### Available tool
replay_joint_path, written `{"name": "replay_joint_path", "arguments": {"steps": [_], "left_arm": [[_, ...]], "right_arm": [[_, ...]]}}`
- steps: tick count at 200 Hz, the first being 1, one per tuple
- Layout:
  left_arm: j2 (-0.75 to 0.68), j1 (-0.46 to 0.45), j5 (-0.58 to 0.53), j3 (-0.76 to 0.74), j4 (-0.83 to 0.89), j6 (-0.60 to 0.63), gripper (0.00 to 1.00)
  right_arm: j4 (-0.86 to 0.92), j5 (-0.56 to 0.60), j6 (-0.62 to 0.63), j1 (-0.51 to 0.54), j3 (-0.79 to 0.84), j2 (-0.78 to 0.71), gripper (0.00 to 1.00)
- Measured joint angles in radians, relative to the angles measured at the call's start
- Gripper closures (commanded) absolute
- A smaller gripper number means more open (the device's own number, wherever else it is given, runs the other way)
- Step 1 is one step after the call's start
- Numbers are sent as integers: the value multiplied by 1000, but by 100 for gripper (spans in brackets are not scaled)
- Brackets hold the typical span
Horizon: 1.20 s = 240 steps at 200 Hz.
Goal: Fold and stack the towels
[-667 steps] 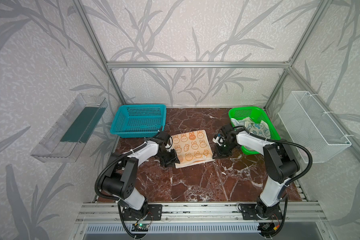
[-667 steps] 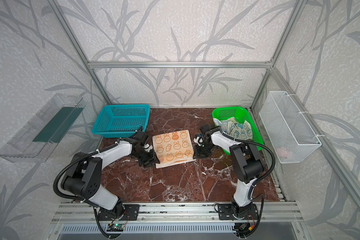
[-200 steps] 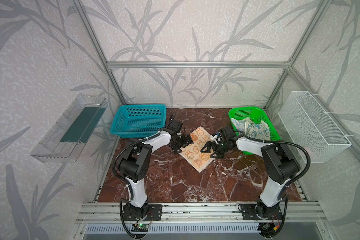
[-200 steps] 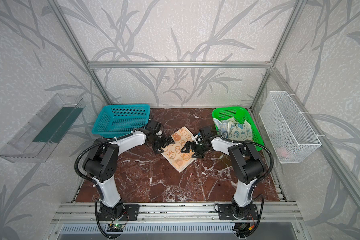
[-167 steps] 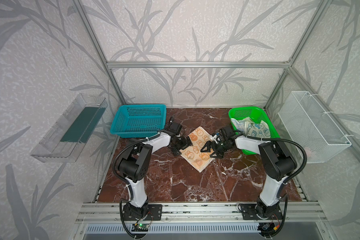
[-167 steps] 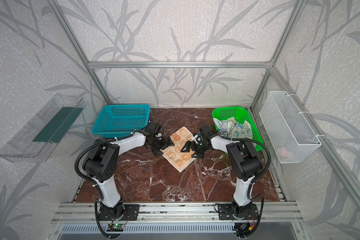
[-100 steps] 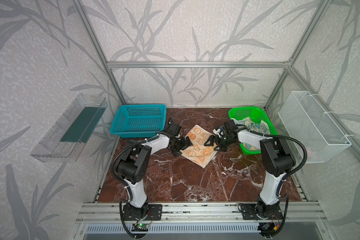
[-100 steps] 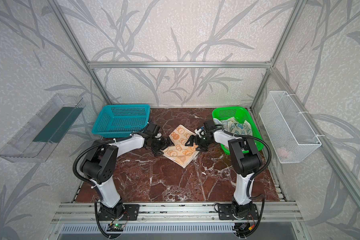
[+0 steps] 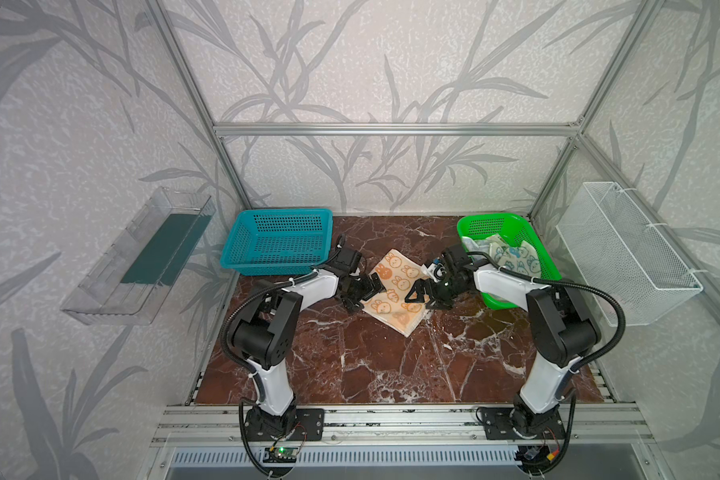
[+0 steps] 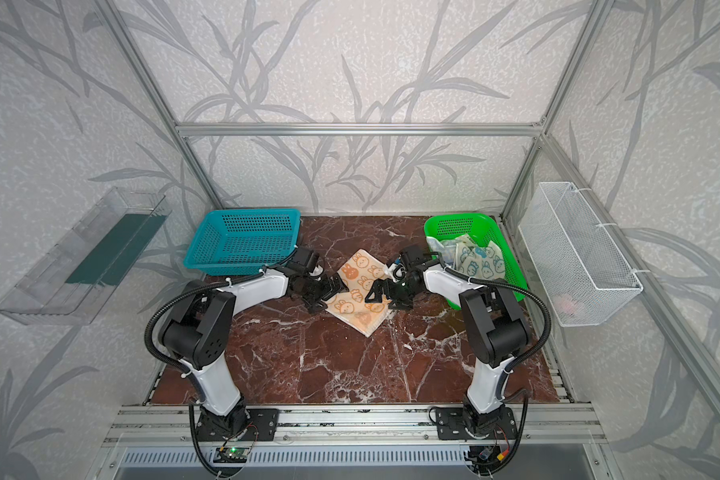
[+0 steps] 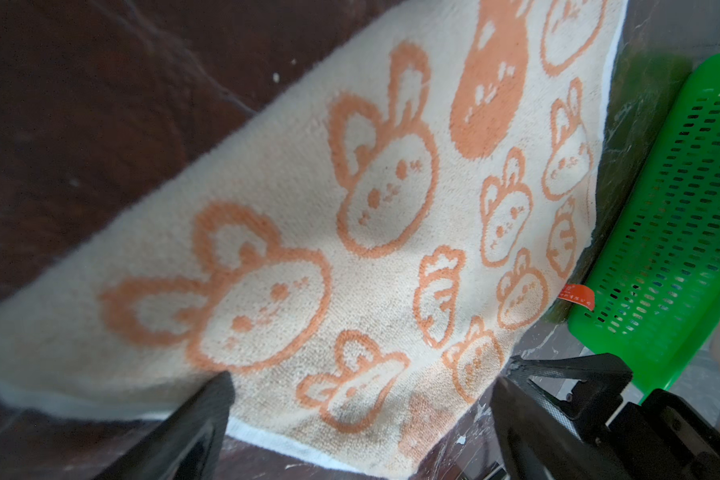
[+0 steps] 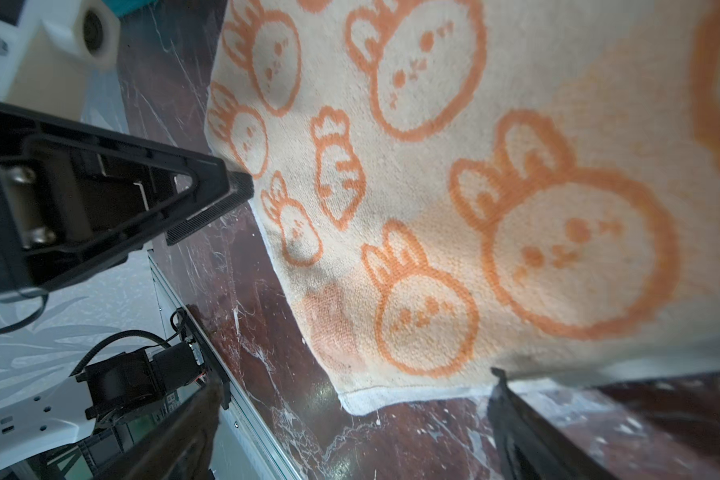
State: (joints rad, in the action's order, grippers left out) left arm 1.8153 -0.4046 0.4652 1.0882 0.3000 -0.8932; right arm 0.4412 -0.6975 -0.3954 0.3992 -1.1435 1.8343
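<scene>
Left end effector [image 9: 363, 294] and right end effector [image 9: 422, 297] both stand spread, the peach bunny towel [image 9: 395, 286] flat on the tabletop [image 9: 391, 365] between them; uneven pinches could drag it askew or bunch it.

The front half of the marble tabletop [image 9: 371, 365] lies bare and allows free passage. At the rear, the blue basket [image 9: 275, 268] blocks the left corner and the green basket [image 9: 495, 217], holding towels [image 9: 516, 255], blocks the right, with a bare strip between them. The peach towel [image 9: 395, 291] occupies the centre, closely flanked by the left gripper [image 9: 363, 294] and the right gripper [image 9: 423, 299], both with jaws spread wide.
</scene>
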Motion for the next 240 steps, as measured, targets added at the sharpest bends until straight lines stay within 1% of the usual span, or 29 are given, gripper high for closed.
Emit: {"name": "replay_joint_path", "arguments": {"steps": [32,80,212,240], "left_arm": [[-5,0,0,-11,-14,0,1],[-8,1,0,-16,-21,0,1],[-8,6,0,-17,-21,2,1],[-8,7,1,-18,-21,3,1]], "right_arm": [[0,2,-5,5,-6,40,1],[-18,-10,-31,5,-66,97,1],[-24,-22,-52,14,-126,95,1],[-3,-15,-41,14,-126,93,1]]}}
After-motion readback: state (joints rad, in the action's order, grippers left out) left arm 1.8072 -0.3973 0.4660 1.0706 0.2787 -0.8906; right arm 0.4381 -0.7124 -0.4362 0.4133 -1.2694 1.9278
